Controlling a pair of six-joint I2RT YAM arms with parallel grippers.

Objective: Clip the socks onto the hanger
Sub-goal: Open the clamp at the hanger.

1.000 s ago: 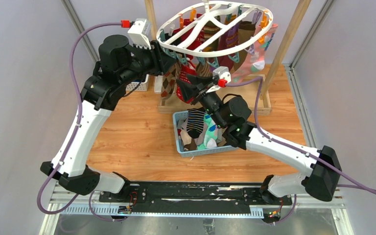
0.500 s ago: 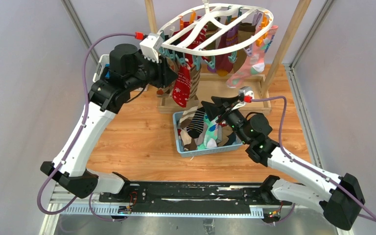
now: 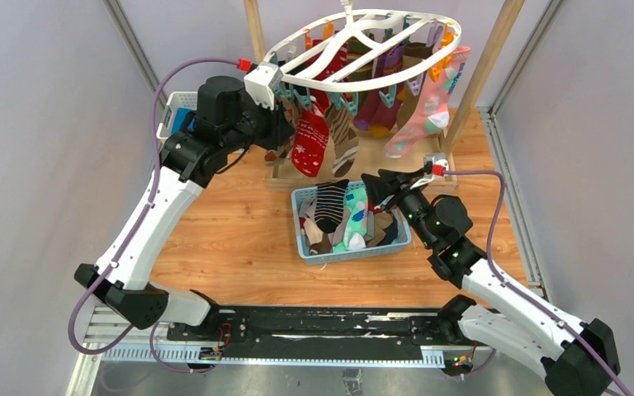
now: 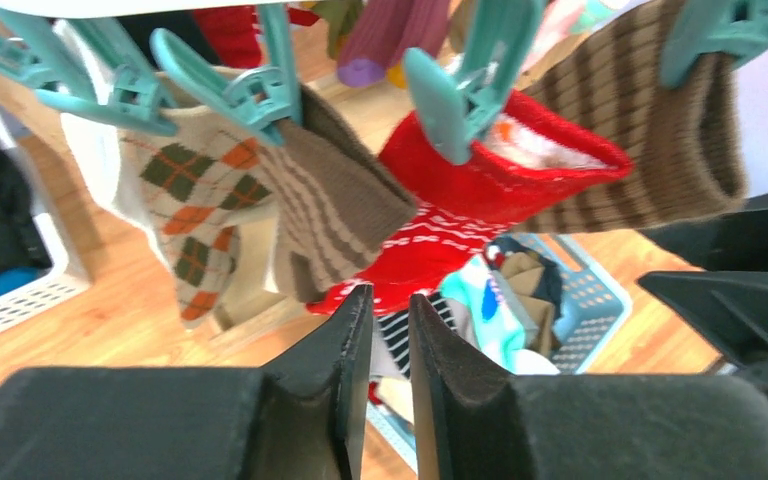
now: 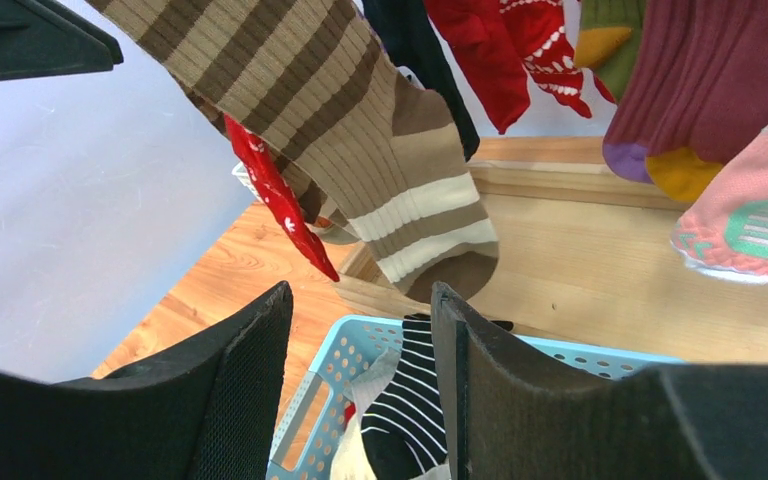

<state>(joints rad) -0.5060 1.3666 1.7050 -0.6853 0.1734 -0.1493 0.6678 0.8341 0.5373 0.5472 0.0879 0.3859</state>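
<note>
Socks: most hang clipped in a cluster under the large white oval plastic hanger (image 3: pixel 324 51), which is up at the far side of the table between the posts of a wooden frame (image 3: pixel 485 70). Near its left end hangs a brown argyle sock (image 4: pixel 195 200), then a red sock with white snowflakes (image 3: pixel 309 148), then a brown striped sock (image 3: pixel 344 142). Farther right are a maroon sock with a purple toe (image 5: pixel 700 80) and a pink sock (image 3: pixel 421 115). A teal plastic clip (image 4: pixel 460 90) bites the red sock's cuff. More socks lie loose in a light blue perforated plastic basket (image 3: pixel 307 247) on the wood tabletop (image 3: pixel 231 239), just on the near side of the frame's base, with a black-and-white striped sock (image 3: pixel 328 210) on top. The left gripper (image 4: pixel 388 305) is raised beside the hanger's left end, close to the argyle and red socks. Its jaws are drawn nearly together, a thin slit between them and nothing in it. The right gripper (image 5: pixel 360 300) hovers over the basket's far right corner, pointing at the hanging socks, jaws partly open and empty. A white plastic basket (image 3: pixel 173 107) sits far left, behind the left arm.
</note>
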